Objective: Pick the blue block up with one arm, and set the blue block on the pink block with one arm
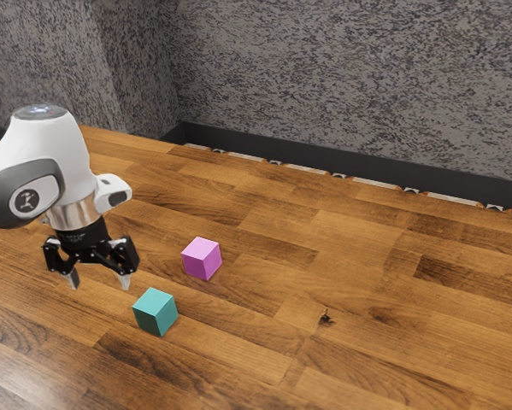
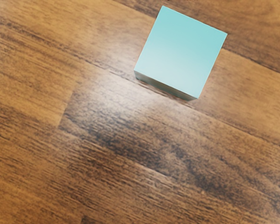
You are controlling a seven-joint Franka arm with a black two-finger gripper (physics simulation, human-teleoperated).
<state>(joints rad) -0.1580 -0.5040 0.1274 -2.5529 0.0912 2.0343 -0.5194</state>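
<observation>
The blue block [image 1: 155,311], teal in colour, rests on the wooden table toward the front. Behind it and slightly to the exterior view's right sits the pink block [image 1: 202,258], apart from it. My gripper [image 1: 99,280] hovers above the table to the exterior view's left of the blue block, fingers spread and nothing between them. In the wrist view the blue block [image 2: 181,52] lies flat on the wood, off to one side of my hand and not under it.
A small dark mark [image 1: 326,318] lies on the wooden table [image 1: 367,256] to the exterior view's right of the blocks. A dark baseboard [image 1: 341,162] and grey speckled walls close off the back.
</observation>
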